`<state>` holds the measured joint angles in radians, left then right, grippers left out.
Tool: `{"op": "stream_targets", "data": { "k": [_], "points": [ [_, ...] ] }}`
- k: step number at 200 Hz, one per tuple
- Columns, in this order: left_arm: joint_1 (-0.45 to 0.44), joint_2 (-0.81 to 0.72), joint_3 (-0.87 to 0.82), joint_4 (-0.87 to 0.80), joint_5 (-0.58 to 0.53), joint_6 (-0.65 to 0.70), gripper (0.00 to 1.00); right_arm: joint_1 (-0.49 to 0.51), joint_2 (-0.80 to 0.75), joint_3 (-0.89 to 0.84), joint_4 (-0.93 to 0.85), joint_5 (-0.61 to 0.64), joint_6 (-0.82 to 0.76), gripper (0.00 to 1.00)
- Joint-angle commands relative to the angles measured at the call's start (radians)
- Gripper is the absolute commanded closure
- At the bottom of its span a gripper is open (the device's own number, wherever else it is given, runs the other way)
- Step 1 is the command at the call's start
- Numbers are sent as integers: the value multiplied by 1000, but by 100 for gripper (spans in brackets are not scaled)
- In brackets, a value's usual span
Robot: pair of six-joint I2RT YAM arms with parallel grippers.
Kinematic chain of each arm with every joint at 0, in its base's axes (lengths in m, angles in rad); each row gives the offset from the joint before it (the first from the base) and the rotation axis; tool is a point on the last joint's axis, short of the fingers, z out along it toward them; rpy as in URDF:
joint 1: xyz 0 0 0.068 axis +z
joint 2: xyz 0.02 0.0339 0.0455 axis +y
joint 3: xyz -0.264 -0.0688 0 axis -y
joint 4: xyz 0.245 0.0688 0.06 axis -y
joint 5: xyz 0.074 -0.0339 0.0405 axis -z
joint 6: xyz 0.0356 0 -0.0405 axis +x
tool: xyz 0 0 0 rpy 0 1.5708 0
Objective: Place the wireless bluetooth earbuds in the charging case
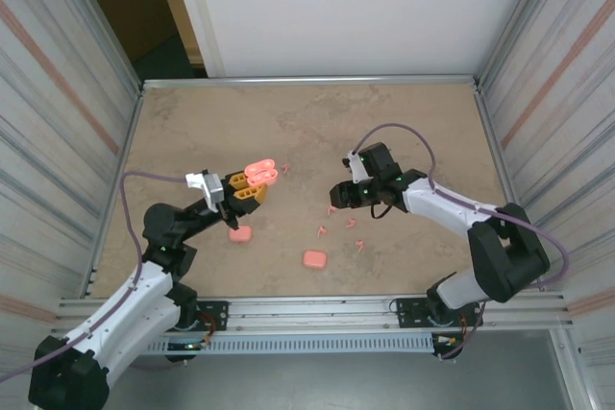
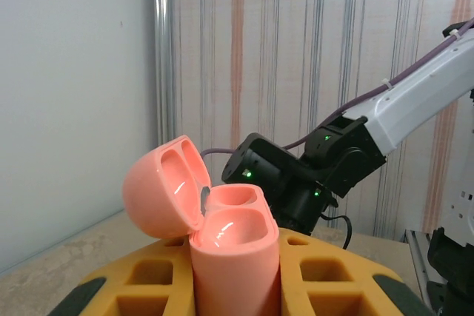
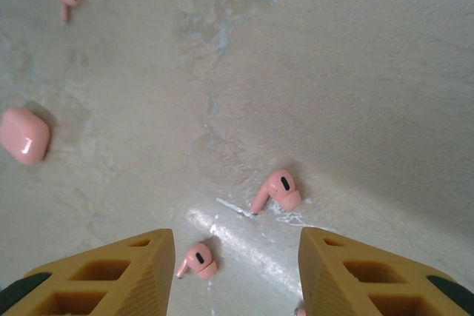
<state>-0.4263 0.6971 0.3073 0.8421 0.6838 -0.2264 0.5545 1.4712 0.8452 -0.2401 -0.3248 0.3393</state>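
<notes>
Above the beige counter (image 1: 288, 122), left wrist view shows left tool (image 1: 248, 191) clamping an open-lidded charging case (image 2: 233, 257); right tool (image 3: 235, 257) gapes empty over earbuds (image 3: 275, 190).

This is looking like a robotics lab cell; striped, wallpaper-like panels (image 1: 58, 103) are walling in a beige, stone-patterned tabletop (image 1: 288, 122); a white board (image 1: 365, 7) is closing the back; the left arm (image 1: 135, 302) and right arm (image 1: 444, 202) are sitting bolted to an aluminium rail (image 1: 317, 312).
</notes>
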Motion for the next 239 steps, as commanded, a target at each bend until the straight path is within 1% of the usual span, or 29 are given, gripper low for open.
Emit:
{"op": "stream_targets", "data": {
  "k": [1, 34, 82, 239],
  "points": [
    [3, -2, 33, 37, 28, -12, 100, 21, 50, 52, -46, 43, -50, 54],
    [1, -2, 36, 19, 33, -2, 100, 43, 129, 100, -69, 58, -75, 57],
    [1, -4, 41, -2, 39, 8, 100, 62, 209, 140, -87, 75, -94, 58],
    [0, -5, 40, -24, 40, 19, 100, 65, 314, 178, -93, 81, -102, 61]
  ]
}}
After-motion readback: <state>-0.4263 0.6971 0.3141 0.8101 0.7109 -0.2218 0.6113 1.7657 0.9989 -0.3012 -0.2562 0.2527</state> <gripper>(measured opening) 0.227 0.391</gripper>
